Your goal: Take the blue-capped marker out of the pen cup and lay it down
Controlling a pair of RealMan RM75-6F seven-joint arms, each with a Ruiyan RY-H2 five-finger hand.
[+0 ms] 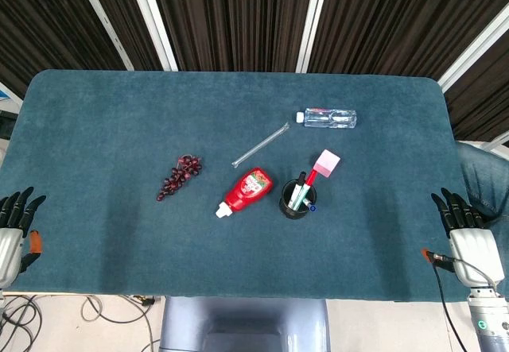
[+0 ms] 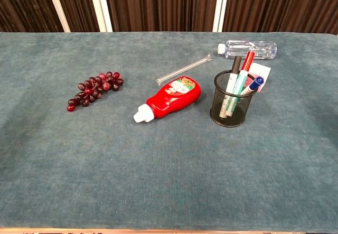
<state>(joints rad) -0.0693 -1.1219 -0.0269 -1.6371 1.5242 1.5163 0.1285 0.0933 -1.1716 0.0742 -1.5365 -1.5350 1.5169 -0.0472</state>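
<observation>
The blue-capped marker [image 2: 255,83] stands tilted in the black wire-mesh pen cup [image 2: 232,107] among other markers — untouched. Both the left robot hand [image 1: 14,221] and right robot hand [image 1: 461,225] hover over the teal worktop's [image 1: 119,129] near corners, fingers spread, holding nothing.

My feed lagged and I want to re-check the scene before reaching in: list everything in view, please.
pen cup: one, black mesh, upright, right of centre
blue-capped marker: one, in the cup, leaning right
other markers: two in the cup, red and black caps
pink block: one, behind the cup
ketchup bottle: one, red, lying left of the cup
clear tube: one, lying behind the ketchup
water bottle: one, clear, lying at the far side
grapes: one dark red bunch, left
table: teal cloth
left robot hand: open, left edge
right robot hand: open, right edge
</observation>
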